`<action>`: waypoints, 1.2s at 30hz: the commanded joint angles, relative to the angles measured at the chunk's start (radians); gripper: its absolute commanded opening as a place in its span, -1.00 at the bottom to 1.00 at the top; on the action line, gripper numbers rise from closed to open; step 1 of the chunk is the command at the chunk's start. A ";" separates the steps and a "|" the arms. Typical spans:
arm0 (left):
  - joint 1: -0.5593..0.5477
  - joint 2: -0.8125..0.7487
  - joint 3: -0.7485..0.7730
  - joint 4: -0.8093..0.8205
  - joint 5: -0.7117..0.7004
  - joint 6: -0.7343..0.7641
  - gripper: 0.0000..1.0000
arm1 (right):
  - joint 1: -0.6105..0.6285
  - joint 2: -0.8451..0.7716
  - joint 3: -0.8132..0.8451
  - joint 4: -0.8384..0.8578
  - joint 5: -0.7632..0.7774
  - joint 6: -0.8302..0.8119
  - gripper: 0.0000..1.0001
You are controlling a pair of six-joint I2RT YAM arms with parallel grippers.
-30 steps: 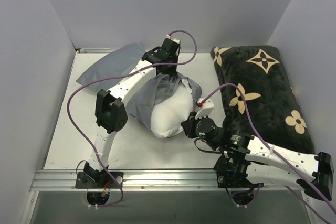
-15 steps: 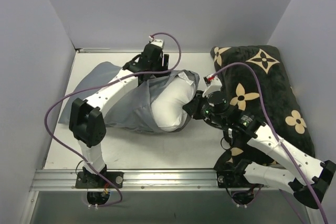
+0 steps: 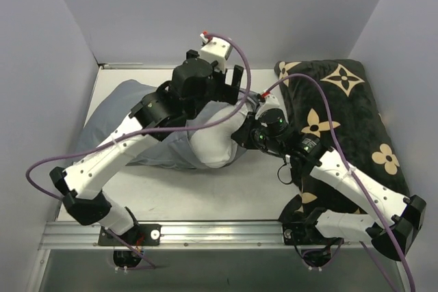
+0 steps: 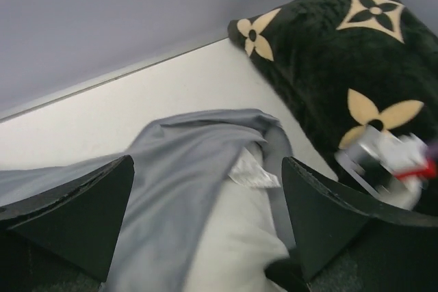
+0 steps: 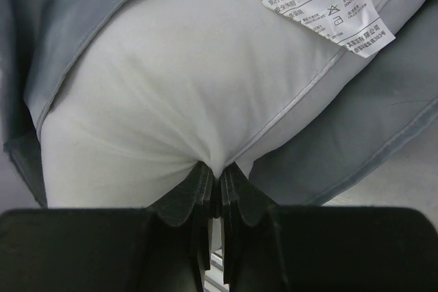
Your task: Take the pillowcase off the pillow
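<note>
The pillowcase [image 3: 113,104], trailing toward nine o'clock, is just released; the left gripper [image 4: 207,169] is lifted, spread empty. The pillow [image 5: 171,87] is kept pinched at three o'clock by the right gripper [image 5: 215,176]; another pull is needed.

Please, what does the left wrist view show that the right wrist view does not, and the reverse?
Only the left wrist view: the black cushion with beige flowers, the table, and the open left end effector. Only the right wrist view: the right end effector shut on a fold of the white pillow, and readable print on the label. Both: the pillow, the blue-grey pillowcase partly covering it, and the label.
</note>
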 commanded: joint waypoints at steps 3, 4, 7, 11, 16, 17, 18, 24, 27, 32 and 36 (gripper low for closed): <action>-0.189 -0.111 -0.068 -0.169 -0.206 0.017 0.95 | -0.039 0.011 0.107 0.082 -0.092 0.051 -1.00; -0.207 -0.154 -0.098 -0.172 -0.212 0.016 0.95 | -0.045 0.016 0.110 0.083 -0.105 0.057 -1.00; -0.269 -0.229 -0.197 -0.170 -0.231 0.031 0.95 | -0.069 0.023 0.116 0.088 -0.163 0.081 -1.00; -0.344 -0.292 -0.299 -0.122 -0.192 0.094 0.95 | -0.086 0.028 0.127 0.096 -0.211 0.106 -1.00; -0.462 -0.271 -0.322 -0.098 -0.241 0.200 0.95 | -0.094 0.037 0.144 0.097 -0.244 0.129 -1.00; -0.468 -0.259 -0.313 -0.114 -0.251 0.206 0.95 | -0.094 0.039 0.147 0.096 -0.249 0.132 -1.00; -0.485 -0.233 -0.307 -0.121 -0.264 0.212 0.95 | -0.096 0.039 0.146 0.097 -0.251 0.135 -1.00; -0.494 -0.171 -0.302 -0.146 -0.315 0.252 0.95 | -0.100 0.030 0.161 0.097 -0.281 0.155 -1.00; -0.494 -0.148 -0.310 -0.152 -0.347 0.278 0.95 | -0.100 0.022 0.166 0.097 -0.295 0.164 -1.00; -0.494 -0.119 -0.334 -0.176 -0.419 0.295 0.95 | -0.099 0.002 0.173 0.097 -0.307 0.172 -1.00; -0.490 -0.085 -0.337 -0.190 -0.499 0.295 0.95 | -0.100 -0.016 0.173 0.097 -0.320 0.180 -1.00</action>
